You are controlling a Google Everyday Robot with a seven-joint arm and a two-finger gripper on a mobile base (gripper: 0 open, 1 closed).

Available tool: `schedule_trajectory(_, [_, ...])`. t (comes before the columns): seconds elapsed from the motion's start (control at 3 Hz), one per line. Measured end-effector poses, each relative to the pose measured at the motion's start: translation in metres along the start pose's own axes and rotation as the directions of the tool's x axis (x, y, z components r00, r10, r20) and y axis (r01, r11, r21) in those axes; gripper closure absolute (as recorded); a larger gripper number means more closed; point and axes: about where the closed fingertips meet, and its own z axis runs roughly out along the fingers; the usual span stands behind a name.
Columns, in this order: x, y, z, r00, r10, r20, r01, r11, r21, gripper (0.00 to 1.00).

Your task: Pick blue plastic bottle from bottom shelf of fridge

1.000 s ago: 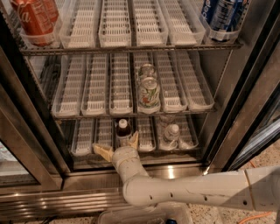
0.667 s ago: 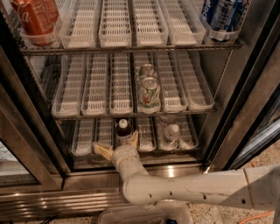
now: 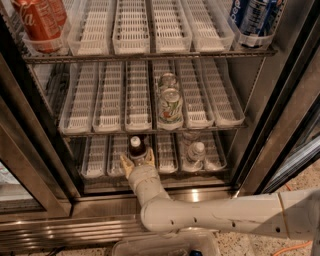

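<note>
The white arm (image 3: 215, 216) reaches in from the lower right, across the steel base of the fridge (image 3: 100, 220), and ends at the bottom shelf (image 3: 95, 159). There the pincer (image 3: 136, 158) sits at the front of a white slotted tray. It is spread wide, with one finger (image 3: 125, 165) to the left and the other to the right of the blue plastic bottle (image 3: 136, 150). Whether the fingers touch the bottle cannot be told. The bottle stands upright in its lane, white cap up, left of the shelf's middle. A clear water bottle (image 3: 196, 151) stands two lanes to its right. On the rack above rests a green can (image 3: 170, 104). The top rack carries red cola cans (image 3: 37, 22) at left and blue cans (image 3: 254, 15) at right.
</note>
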Motion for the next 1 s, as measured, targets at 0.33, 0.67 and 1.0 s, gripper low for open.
schedule_trajectory(0.33, [0.0001,-0.0001,0.0002,1.0,0.0,0.0,0.0,1.0,0.0,0.63])
schedule_trajectory(0.67, [-0.0021,-0.0018,-0.0001,1.0,0.0,0.0,0.0,1.0,-0.001,0.86])
schedule_trajectory(1.0, [-0.0019,-0.0003,-0.0019,1.0,0.006,0.001,-0.006,1.0,-0.002,1.0])
